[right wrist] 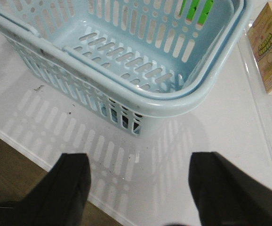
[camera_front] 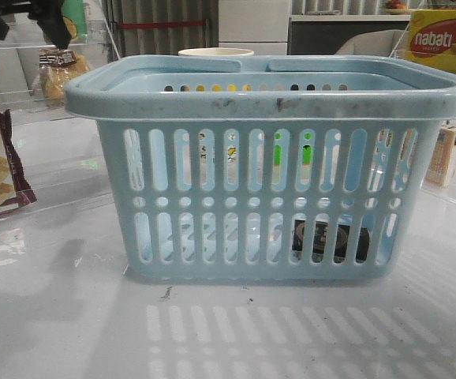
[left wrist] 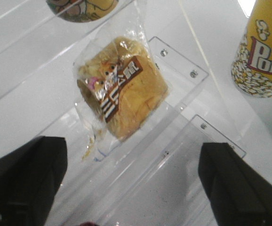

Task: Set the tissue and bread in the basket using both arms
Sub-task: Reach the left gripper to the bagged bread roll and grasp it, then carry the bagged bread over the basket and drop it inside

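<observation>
The bread [left wrist: 122, 89] is lying on a clear acrylic shelf [left wrist: 183, 70], well apart from the basket [camera_front: 271, 95] and off to its far left in the front view, while the tissue [camera_front: 323, 241] is already sitting on the basket floor near the right end, showing dark through the slots. The left gripper [left wrist: 131, 188] is hovering over the bun bag with its jaws spread wide and nothing between them; the right gripper [right wrist: 136, 188] is hanging outside the basket's near corner, likewise wide open and empty. The risk, as I judge it, is sitting with the bag: its slack, glossy plastic is likely giving the fingers little to bite on, so a shallow pinch may be catching film only and letting the buns slip free on the lift. The shelf's raised clear edge is also crowding the approach, and the popcorn cup [left wrist: 263, 52] is standing near enough to be knocked.
</observation>
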You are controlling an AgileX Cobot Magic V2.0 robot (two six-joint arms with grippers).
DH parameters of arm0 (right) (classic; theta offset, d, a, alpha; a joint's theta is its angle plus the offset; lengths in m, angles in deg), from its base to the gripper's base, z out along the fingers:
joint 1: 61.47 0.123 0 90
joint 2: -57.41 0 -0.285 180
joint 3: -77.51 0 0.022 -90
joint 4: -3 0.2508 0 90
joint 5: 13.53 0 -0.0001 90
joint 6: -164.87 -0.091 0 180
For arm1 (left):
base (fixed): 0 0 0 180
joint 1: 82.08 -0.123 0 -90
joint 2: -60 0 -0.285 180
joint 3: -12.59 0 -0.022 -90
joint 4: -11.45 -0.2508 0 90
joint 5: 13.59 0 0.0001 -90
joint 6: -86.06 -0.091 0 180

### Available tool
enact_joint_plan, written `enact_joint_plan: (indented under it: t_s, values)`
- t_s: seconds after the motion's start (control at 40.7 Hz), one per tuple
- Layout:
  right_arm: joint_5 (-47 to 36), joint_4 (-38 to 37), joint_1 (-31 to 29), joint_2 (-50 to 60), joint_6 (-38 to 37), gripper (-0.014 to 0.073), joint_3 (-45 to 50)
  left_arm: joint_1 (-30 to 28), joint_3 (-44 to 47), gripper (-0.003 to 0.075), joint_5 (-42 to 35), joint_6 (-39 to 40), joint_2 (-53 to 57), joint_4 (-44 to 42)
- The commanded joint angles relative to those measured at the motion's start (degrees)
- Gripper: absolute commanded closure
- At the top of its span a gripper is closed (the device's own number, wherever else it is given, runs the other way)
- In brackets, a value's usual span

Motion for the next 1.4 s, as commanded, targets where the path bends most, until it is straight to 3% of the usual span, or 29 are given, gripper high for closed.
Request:
enact_joint_plan:
  t_s: [0.0, 0.319, 0.59, 0.786, 1.155, 1.376]
  values:
    - [-3.74, -0.70, 0.03, 0.30, 0.63, 0.0044, -1.43, 0.03, -4.93, 0.0106, -5.66, 0.22, -0.94, -0.79]
    - [-3.74, -0.70, 0.03, 0.30, 0.63, 0.0044, -1.43, 0.03, -7.62, 0.0139, -15.23, 0.22, -9.13, -3.34]
    - [-3.74, -0.70, 0.03, 0.30, 0.63, 0.0044, -1.43, 0.03, -7.62, 0.0460, -15.88, 0.22, -9.50, -4.43]
    - [-3.74, -0.70, 0.03, 0.30, 0.63, 0.0044, -1.43, 0.03, -7.74, 0.0634, -11.05, 0.22, -6.79, -5.69]
    - [-3.74, -0.70, 0.03, 0.30, 0.63, 0.0044, -1.43, 1.89, -7.79, 0.0629, 4.27, 0.22, 9.46, -3.65]
    - [-3.74, -0.70, 0.03, 0.30, 0.63, 0.0044, -1.43, 8.86, 0.03, 0.0629, 3.02, -5.07, 19.13, 4.40]
